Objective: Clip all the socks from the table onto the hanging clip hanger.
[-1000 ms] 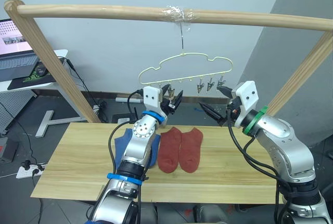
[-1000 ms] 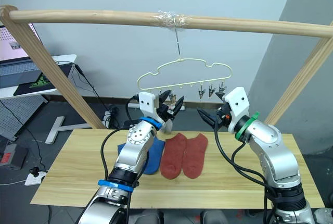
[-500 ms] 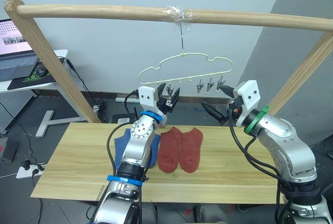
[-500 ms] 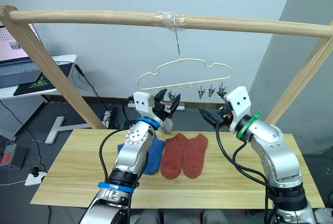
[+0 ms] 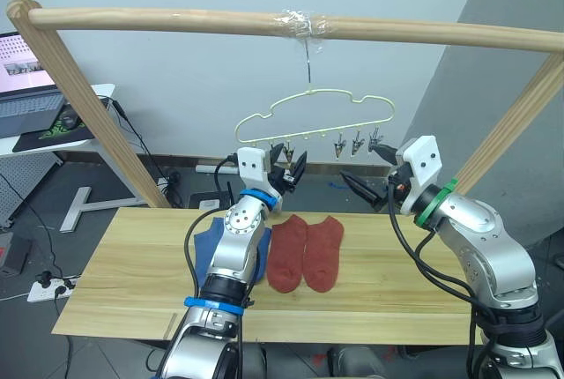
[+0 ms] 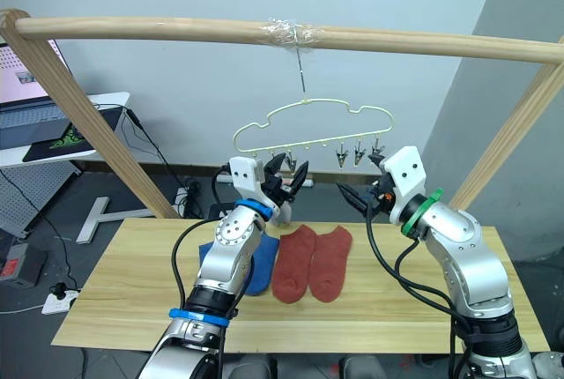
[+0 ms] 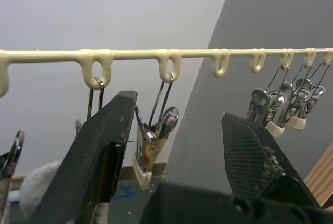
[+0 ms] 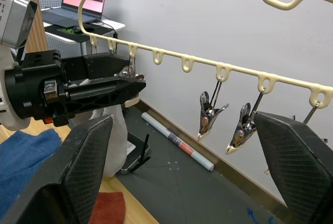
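**Robot arms: visible hardware**

Two silver-grey metal arms with rounded joint housings. Left arm: blue rings at wrist and forearm, round screw-dotted joint cap. Right arm: green ring at wrist. Each wrist carries a white boxy camera housing. Black cables loop along both arms. Left hand (image 5: 289,170) and right hand (image 5: 365,187): two black fingers each.

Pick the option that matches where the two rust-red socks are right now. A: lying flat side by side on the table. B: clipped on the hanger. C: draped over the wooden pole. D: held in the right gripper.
A: the two rust-red socks lie flat side by side on the table, below the clip hanger.
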`<state>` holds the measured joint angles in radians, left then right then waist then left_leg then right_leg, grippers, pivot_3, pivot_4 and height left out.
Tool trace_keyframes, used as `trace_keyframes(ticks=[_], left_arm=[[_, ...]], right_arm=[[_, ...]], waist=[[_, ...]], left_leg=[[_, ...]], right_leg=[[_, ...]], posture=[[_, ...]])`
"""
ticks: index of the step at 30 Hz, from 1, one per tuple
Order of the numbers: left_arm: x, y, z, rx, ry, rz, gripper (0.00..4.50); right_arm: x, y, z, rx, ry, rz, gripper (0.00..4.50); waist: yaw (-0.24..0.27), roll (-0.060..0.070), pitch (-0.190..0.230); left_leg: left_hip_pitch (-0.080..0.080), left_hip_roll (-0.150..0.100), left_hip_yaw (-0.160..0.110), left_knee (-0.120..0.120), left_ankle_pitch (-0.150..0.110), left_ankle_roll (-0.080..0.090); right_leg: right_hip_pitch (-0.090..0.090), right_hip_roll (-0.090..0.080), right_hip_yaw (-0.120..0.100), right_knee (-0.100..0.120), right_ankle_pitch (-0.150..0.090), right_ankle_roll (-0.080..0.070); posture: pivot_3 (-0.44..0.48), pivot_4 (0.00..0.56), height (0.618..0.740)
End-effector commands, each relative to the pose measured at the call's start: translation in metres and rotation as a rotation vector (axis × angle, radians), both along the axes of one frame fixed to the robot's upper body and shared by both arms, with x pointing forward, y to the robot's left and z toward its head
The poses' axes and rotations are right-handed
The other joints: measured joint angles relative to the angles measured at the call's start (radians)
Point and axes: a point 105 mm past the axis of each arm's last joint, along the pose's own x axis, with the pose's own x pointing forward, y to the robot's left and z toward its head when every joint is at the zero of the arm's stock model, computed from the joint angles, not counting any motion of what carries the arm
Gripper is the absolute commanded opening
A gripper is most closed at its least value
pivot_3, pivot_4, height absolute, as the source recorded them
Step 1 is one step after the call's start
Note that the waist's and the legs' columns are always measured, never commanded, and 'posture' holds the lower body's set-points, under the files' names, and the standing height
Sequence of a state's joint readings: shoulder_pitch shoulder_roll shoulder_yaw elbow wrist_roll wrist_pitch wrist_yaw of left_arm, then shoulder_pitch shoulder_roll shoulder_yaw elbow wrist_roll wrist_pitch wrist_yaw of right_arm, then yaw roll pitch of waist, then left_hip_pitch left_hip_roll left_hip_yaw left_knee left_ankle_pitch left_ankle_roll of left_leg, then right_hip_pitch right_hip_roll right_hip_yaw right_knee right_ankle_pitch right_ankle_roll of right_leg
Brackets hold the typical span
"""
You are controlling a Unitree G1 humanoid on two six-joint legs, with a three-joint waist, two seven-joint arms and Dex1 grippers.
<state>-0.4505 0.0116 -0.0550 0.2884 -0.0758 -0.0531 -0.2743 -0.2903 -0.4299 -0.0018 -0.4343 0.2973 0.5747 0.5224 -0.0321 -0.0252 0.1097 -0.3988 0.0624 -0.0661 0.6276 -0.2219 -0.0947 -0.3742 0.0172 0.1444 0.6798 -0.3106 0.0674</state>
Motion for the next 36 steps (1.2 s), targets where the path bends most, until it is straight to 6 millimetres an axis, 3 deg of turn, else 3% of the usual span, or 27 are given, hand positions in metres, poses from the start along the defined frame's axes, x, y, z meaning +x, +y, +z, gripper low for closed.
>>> trace_keyframes(ticks=[1,27,36], left_arm=[[0.001,-0.007,0.009,-0.017,-0.022,-0.02,2.99],[0.003,-0.025,0.012,0.014,-0.036,-0.073,2.99],[0.004,-0.021,0.013,0.022,-0.05,-0.043,2.99]], right_arm=[[-0.004,-0.001,0.013,-0.001,-0.058,0.009,4.5],[-0.006,-0.001,0.013,-0.006,-0.06,0.006,4.5],[-0.006,0.0,0.012,-0.004,-0.058,0.006,4.5]], waist=[[0.0,0.0,0.0],[-0.001,0.0,0.0],[-0.001,0.0,0.0]], left_leg=[[0.0,0.0,0.0,0.0,0.0,0.0],[0.0,0.0,0.0,0.0,0.0,0.0],[0.0,0.0,0.0,0.0,0.0,0.0]], right_leg=[[0.0,0.0,0.0,0.0,0.0,0.0],[0.0,0.0,0.0,0.0,-0.001,0.001],[0.0,0.0,0.0,0.0,-0.001,0.001]], posture=[[-0.006,0.075,0.74],[-0.019,0.066,0.74],[-0.018,0.069,0.74]])
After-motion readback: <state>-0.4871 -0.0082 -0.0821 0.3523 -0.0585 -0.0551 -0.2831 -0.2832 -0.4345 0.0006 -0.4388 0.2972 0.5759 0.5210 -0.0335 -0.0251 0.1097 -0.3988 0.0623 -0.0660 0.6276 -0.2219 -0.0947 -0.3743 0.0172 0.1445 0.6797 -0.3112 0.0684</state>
